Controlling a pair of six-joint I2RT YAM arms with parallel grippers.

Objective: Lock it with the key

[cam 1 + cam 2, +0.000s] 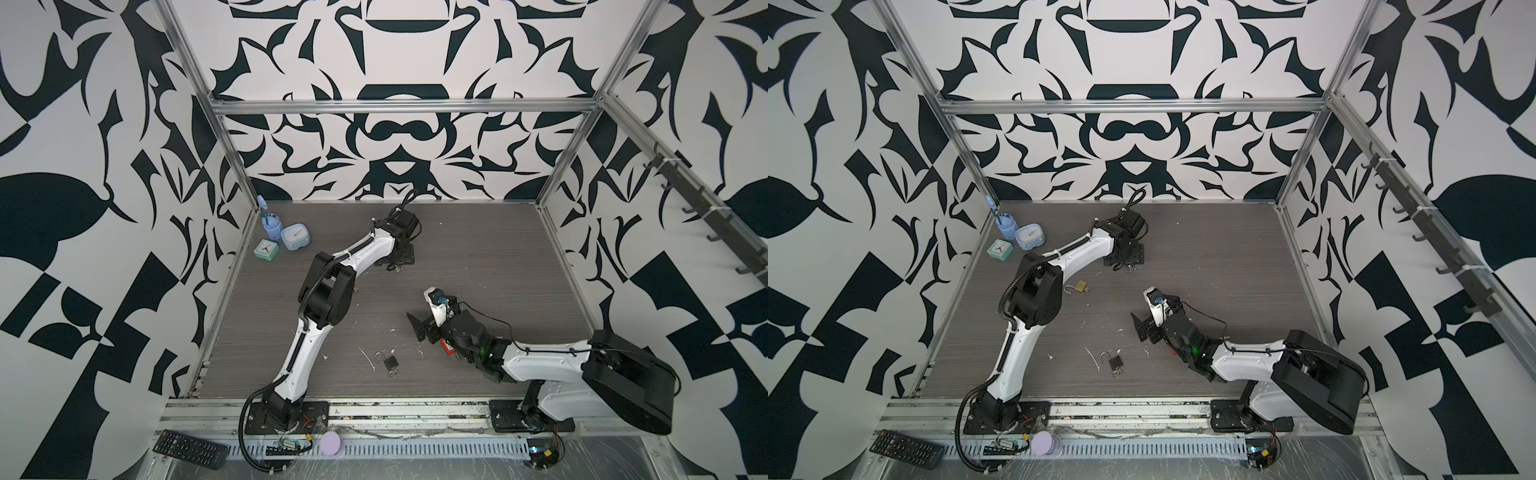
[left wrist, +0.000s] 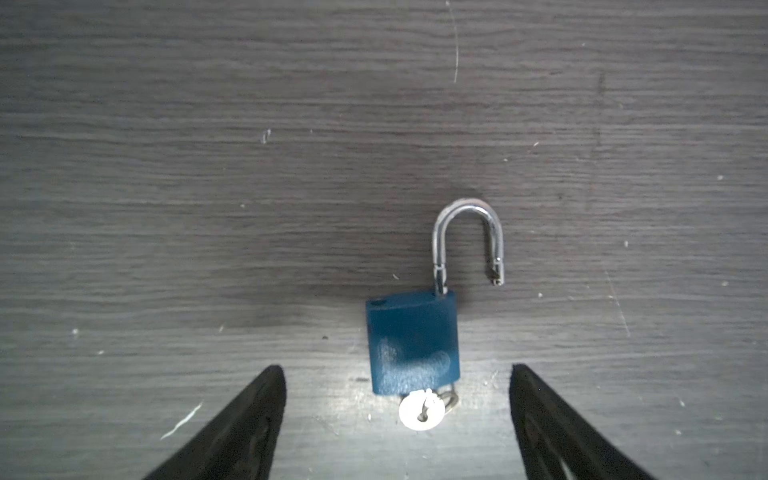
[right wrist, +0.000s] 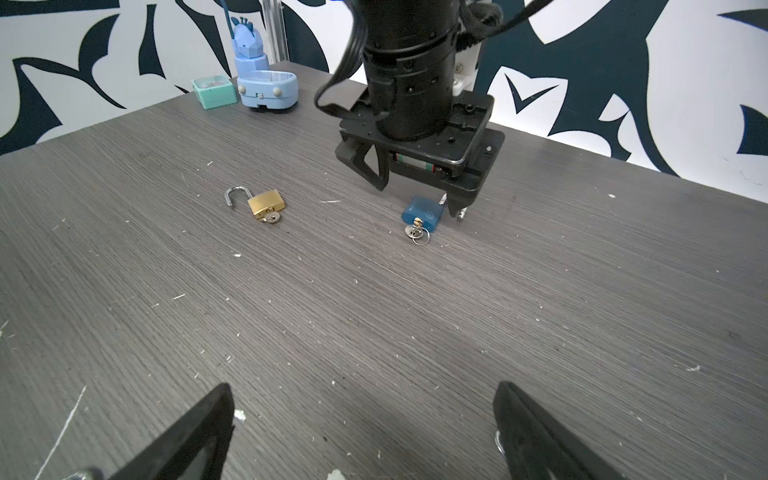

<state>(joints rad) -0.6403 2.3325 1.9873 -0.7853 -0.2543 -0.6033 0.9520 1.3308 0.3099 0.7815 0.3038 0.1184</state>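
— What is sitting in the holder at the back?
— The blue pen holder point(image 1: 271, 227) is standing in the table's far left corner, with a slim blue piece point(image 1: 262, 203) poking up out of it. A light-blue alarm clock point(image 1: 296, 237) and a mint-green clock point(image 1: 266, 249) are sitting just beside it.
— And the surface?
— The grey wood-grain table point(image 1: 478, 257) is showing white flecks and scratches. Black-and-white patterned walls on an aluminium frame point(image 1: 399, 106) are closing it in.
— Where is the lock lying?
— The blue padlock point(image 2: 413, 340) is lying flat under the left claw point(image 2: 395, 370), toward the back of the table. Its shackle point(image 2: 467, 232) is swung open and its key point(image 2: 422, 411) is sitting in the keyhole. The claw's fingers point(image 2: 249, 415) are standing spread on either side of the body, touching nothing.
— The right one?
— The right claw point(image 3: 363, 388) is hovering wide apart over bare table, holding nothing.
— Anything else around?
— A brass padlock point(image 3: 267, 203) is lying open near the blue one. A black padlock point(image 1: 390, 363) is lying open near the front edge. A remote control point(image 1: 190, 446) and a lilac disc point(image 1: 332, 442) are resting beyond the front edge.
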